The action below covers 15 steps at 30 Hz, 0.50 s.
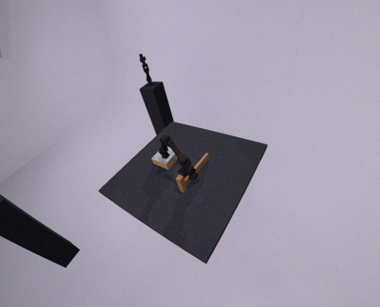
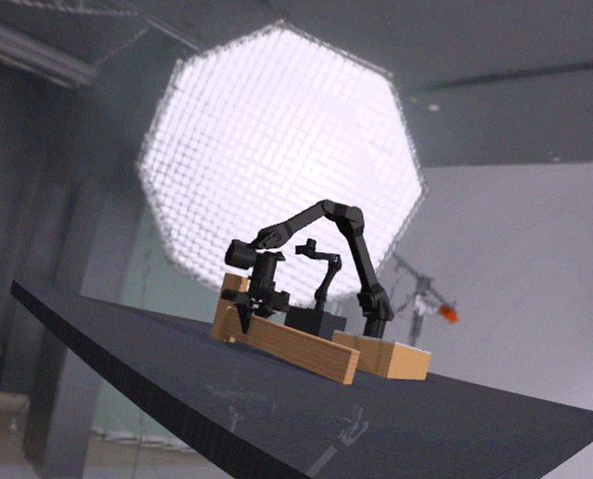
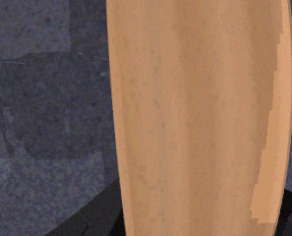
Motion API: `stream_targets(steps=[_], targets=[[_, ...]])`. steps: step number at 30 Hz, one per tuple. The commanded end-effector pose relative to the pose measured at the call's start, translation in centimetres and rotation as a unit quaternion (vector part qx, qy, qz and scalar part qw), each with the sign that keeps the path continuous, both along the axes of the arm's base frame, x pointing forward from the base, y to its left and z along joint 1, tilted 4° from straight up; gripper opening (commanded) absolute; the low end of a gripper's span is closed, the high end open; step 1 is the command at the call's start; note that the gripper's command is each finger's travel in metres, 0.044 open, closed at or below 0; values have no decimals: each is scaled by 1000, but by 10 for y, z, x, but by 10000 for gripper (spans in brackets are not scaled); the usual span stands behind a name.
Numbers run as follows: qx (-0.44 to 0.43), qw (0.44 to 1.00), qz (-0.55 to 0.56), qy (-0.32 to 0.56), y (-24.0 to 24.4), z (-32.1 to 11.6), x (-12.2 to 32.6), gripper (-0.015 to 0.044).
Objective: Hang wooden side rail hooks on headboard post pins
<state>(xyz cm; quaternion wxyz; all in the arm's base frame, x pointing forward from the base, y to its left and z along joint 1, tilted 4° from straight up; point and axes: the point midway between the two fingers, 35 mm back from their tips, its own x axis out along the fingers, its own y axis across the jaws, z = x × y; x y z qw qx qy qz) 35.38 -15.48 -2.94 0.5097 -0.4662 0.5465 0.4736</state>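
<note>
The wooden side rail (image 1: pixel 201 162) (image 2: pixel 301 347) (image 3: pixel 200 118) stands on its narrow edge. Its near end is up against or very close to the upright headboard post (image 1: pixel 182 185) (image 2: pixel 222 319); whether they touch cannot be told. The rail's far end appears to rest on the table (image 1: pixel 223 198) (image 2: pixel 441 422). My gripper (image 1: pixel 190 175) (image 2: pixel 246 323) is shut on the rail near its post end, one finger showing on the near side in the exterior view. The hooks, the slot and the pins are hidden or too small to see. The rail fills most of the wrist view.
My arm stands on a wooden block (image 1: pixel 160 163) (image 2: pixel 409 363) with a light top plate, to one side of the rail. A dark pillar (image 1: pixel 155 105) with another arm on it stands beyond the table edge. Another dark pillar (image 1: pixel 31 231) is at lower left.
</note>
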Motion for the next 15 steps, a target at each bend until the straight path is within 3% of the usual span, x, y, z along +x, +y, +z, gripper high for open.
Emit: stream_targets(steps=[1,15], targets=[[-4,1000,0,-1,-1,0,0,0],[-4,1000,0,-1,-1,-3,0,0]])
